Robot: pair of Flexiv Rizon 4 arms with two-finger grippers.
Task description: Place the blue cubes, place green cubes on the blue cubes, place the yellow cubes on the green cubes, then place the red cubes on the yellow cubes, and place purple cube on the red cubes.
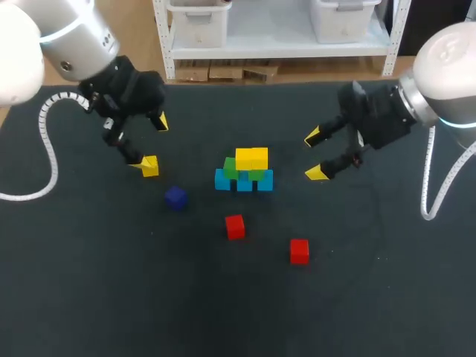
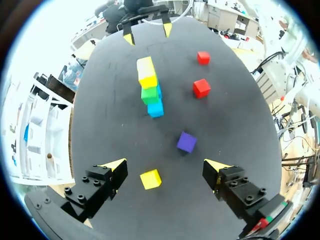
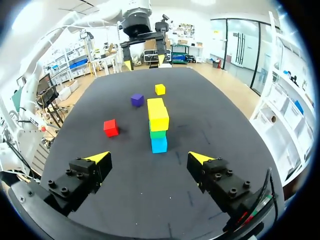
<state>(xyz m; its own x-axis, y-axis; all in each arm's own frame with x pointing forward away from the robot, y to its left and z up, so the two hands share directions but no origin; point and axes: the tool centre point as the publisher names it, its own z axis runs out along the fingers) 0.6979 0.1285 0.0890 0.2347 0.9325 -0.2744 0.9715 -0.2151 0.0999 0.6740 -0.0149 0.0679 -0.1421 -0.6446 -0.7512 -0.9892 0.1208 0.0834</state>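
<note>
A stack stands mid-table: blue cubes at the bottom, green cubes on them, yellow cubes on top. Two red cubes lie in front of it, and a purple cube lies to its left. A loose yellow cube rests on the table below the open fingers of my left gripper, untouched. My right gripper hangs open and empty to the right of the stack, a short way off.
The black table has bare room along its front and at both sides. Each gripper faces the other across the stack, and the left gripper shows at the far edge in the right wrist view.
</note>
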